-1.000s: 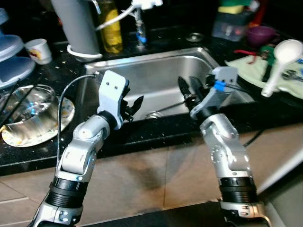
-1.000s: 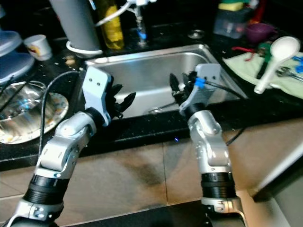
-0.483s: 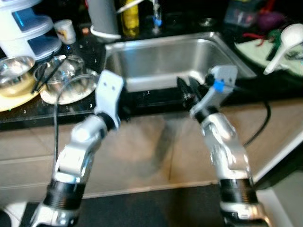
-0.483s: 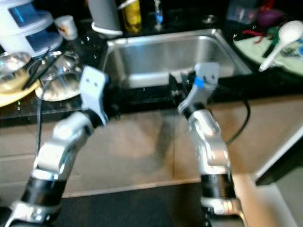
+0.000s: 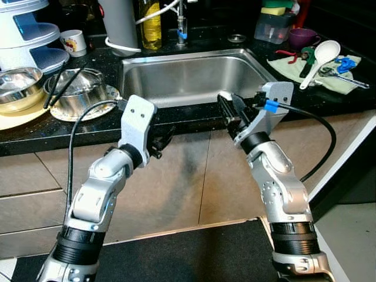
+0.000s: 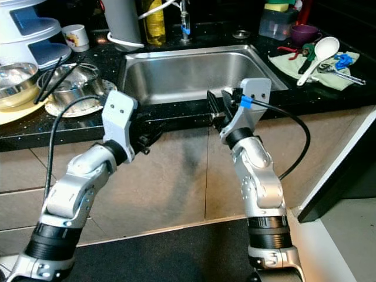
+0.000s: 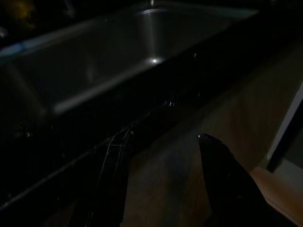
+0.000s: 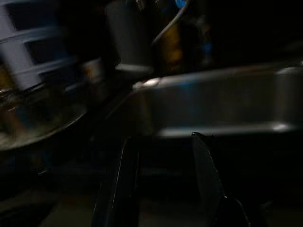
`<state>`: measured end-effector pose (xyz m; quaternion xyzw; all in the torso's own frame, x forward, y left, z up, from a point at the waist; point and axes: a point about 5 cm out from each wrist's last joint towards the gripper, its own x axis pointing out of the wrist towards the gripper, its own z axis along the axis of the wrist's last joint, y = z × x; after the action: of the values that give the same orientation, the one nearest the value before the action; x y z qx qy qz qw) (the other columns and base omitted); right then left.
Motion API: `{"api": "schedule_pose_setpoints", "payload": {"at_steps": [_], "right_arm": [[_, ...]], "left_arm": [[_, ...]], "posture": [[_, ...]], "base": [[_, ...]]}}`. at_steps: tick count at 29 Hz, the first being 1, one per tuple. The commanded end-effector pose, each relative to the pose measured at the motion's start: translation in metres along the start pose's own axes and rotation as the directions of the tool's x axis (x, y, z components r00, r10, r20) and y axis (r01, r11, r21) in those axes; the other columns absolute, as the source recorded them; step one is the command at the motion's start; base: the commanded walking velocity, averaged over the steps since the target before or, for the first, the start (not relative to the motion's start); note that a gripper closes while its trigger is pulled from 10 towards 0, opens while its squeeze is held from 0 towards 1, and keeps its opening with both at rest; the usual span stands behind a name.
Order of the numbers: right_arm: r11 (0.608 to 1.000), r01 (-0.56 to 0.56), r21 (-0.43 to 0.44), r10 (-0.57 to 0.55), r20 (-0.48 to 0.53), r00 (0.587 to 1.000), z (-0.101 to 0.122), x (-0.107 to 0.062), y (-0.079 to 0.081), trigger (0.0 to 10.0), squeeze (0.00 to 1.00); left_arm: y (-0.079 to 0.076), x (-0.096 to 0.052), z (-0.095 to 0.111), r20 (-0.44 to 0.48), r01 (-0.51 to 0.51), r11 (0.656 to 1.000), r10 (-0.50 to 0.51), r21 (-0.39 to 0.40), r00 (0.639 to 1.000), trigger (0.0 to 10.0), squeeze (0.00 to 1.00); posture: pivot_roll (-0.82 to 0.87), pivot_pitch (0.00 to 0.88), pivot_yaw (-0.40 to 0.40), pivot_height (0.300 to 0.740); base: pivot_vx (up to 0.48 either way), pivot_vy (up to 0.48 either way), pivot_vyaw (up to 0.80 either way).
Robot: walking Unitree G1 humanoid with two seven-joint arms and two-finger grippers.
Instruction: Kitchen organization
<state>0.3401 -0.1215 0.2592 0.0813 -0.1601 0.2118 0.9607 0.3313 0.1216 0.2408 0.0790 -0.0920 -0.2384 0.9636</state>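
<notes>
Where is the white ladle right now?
In the left eye view, the white ladle lies on the green cloth on the counter, right of the sink, beside the purple bowl.

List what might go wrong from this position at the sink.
1. Both hands, left hand and right hand, hang open at the black counter edge; a forward reach may strike it.
2. The chopsticks lean loosely in the steel bowl near the counter's front; a sweep of the left arm might knock them off.
3. The right arm's black cable loops out below the counter and may snag its corner.
</notes>
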Motion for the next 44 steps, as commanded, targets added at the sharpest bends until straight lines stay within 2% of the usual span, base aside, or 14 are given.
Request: {"api": "schedule_pose_setpoints", "payload": {"at_steps": [1,9,13,14,18,20,21,23,24,26,27,28,31,44], "right_arm": [[0.992,-0.107,0.061,0.108,-0.019,0.994,-0.007,-0.01,0.01,10.0,0.0],[0.963,-0.224,0.148,0.228,-0.011,0.974,-0.026,-0.039,0.017,10.0,0.0],[0.962,-0.198,0.19,0.247,-0.284,0.927,-0.09,-0.08,0.013,10.0,0.0],[0.962,-0.198,0.19,0.247,-0.284,0.927,-0.09,-0.08,0.013,10.0,0.0],[0.994,-0.091,0.065,0.111,-0.485,0.867,-0.129,-0.101,0.001,10.0,0.0],[0.993,0.104,-0.056,-0.117,-0.602,0.79,-0.164,-0.124,-0.019,10.0,0.0],[0.993,0.104,-0.056,-0.117,-0.602,0.79,-0.164,-0.124,-0.019,10.0,0.0],[0.965,0.241,-0.103,-0.247,-0.668,0.703,-0.192,-0.147,-0.026,10.0,0.0],[0.965,0.241,-0.103,-0.247,-0.668,0.703,-0.192,-0.147,-0.026,10.0,0.0],[0.949,0.297,-0.103,-0.277,-0.723,0.633,-0.213,-0.166,-0.022,10.0,0.0],[0.949,0.297,-0.103,-0.277,-0.723,0.633,-0.213,-0.166,-0.022,10.0,0.0],[0.944,0.312,-0.109,-0.283,-0.756,0.59,-0.226,-0.175,-0.015,10.0,0.0],[0.944,0.31,-0.113,-0.28,-0.773,0.57,-0.233,-0.179,-0.01,10.0,0.0],[0.948,0.29,-0.128,-0.277,-0.778,0.564,-0.247,-0.182,0.001,10.0,0.0]], "left_arm": [[0.0,-0.009,-0.01,-0.033,0.031,1.0,-0.031,0.002,0.999,10.0,0.0],[-0.007,-0.029,-0.022,-0.075,0.168,0.986,-0.166,0.014,0.983,10.0,0.0],[-0.024,-0.062,-0.066,-0.309,0.351,0.936,-0.324,0.037,0.894,10.0,0.0],[-0.024,-0.062,-0.066,-0.309,0.351,0.936,-0.324,0.037,0.894,10.0,0.0],[-0.028,-0.079,-0.101,-0.492,0.373,0.926,-0.301,0.053,0.817,10.0,0.0],[-0.028,-0.084,-0.132,-0.519,0.228,0.973,-0.179,0.032,0.836,10.0,0.0],[-0.028,-0.084,-0.132,-0.519,0.228,0.973,-0.179,0.032,0.836,10.0,0.0],[-0.02,-0.089,-0.165,-0.543,-0.025,1.0,0.027,0.011,0.839,10.0,0.0],[-0.02,-0.089,-0.165,-0.543,-0.025,1.0,0.027,0.011,0.839,10.0,0.0],[-0.013,-0.103,-0.197,-0.607,-0.235,0.972,0.193,0.011,0.771,10.0,0.0],[-0.013,-0.103,-0.197,-0.607,-0.235,0.972,0.193,0.011,0.771,10.0,0.0],[-0.014,-0.116,-0.215,-0.658,-0.305,0.952,0.249,0.031,0.71,10.0,0.0],[-0.017,-0.122,-0.223,-0.686,-0.294,0.954,0.245,0.047,0.685,10.0,0.0],[-0.024,-0.121,-0.233,-0.672,-0.261,0.965,0.219,0.04,0.707,10.0,0.0]], "posture": [[-0.02,0.193,0.035,0.74],[-0.02,0.19,0.039,0.74],[-0.02,0.182,0.042,0.74],[-0.02,0.182,0.042,0.74],[-0.02,0.175,0.046,0.74],[-0.02,0.171,0.046,0.74],[-0.02,0.171,0.046,0.74],[-0.02,0.167,0.048,0.74],[-0.02,0.167,0.048,0.74],[-0.02,0.164,0.046,0.74],[-0.02,0.164,0.046,0.74],[-0.03,0.165,0.046,0.74],[-0.03,0.17,0.046,0.74],[-0.02,0.184,0.035,0.74]], "base": [[0.0,0.0,0.0],[0.0,0.0,0.0],[0.0,0.0,0.0],[0.0,0.0,0.0],[0.0,0.0,0.0],[0.0,0.0,0.0],[0.0,0.0,0.0],[0.0,0.0,0.0],[0.0,0.0,0.0],[0.0,0.0,0.0],[0.0,0.0,0.0],[0.0,0.0,0.0],[0.0,0.0,0.0],[0.0,0.0,0.0]]}}
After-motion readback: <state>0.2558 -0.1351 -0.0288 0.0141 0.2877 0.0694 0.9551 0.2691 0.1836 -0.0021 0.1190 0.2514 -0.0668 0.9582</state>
